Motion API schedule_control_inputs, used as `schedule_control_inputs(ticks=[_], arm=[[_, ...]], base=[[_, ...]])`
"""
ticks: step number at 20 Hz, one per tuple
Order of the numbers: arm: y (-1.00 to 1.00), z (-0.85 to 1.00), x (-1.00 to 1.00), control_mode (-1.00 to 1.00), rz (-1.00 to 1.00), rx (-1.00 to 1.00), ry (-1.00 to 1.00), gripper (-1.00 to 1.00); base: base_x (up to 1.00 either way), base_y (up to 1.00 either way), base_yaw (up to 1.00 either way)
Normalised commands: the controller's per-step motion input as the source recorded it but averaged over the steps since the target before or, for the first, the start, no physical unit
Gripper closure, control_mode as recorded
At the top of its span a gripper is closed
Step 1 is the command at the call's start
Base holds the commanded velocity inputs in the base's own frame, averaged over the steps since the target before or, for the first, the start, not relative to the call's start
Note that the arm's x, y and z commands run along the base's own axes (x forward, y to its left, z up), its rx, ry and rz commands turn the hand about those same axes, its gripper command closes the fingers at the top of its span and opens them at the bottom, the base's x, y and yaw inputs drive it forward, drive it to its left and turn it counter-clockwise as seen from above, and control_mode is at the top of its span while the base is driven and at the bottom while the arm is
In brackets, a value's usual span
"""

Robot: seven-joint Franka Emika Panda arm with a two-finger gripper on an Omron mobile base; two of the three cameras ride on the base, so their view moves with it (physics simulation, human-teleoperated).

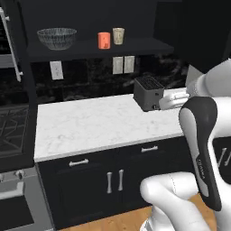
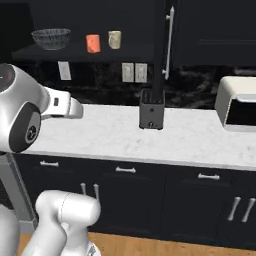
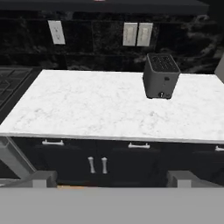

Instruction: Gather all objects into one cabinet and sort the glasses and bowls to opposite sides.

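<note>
Your robot's glossy white arm [image 1: 180, 198] is built of rounded, bulbous shells with smooth curved housings. One link [image 1: 205, 149] wears a long dark charcoal sleeve carrying small pale lettering too fine to read, with short pale strokes on a black panel beside it. From the right base view you see a round dark grey joint cap [image 2: 25, 131] bearing a small circular emblem, and a squared white forearm segment [image 2: 62, 106].
</note>
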Motion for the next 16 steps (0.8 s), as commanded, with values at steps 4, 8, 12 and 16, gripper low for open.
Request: schedule_control_inputs(ticks=[4,8,12,16], arm=[[0.00,0.00,0.00,1.00,0.00,0.00,0.00,-1.00],[0.00,0.00,0.00,1.00,0.00,0.00,0.00,-1.00],[0.00,0.00,0.00,1.00,0.00,0.00,0.00,-1.00],[0.00,0.00,0.00,1.00,0.00,0.00,0.00,-1.00]], base=[[-0.57,0.03,-0.53],[-0.51,-0.01,-0.68],[-0.55,-0.23,-0.72],[-0.46,-0.31,-0.71]])
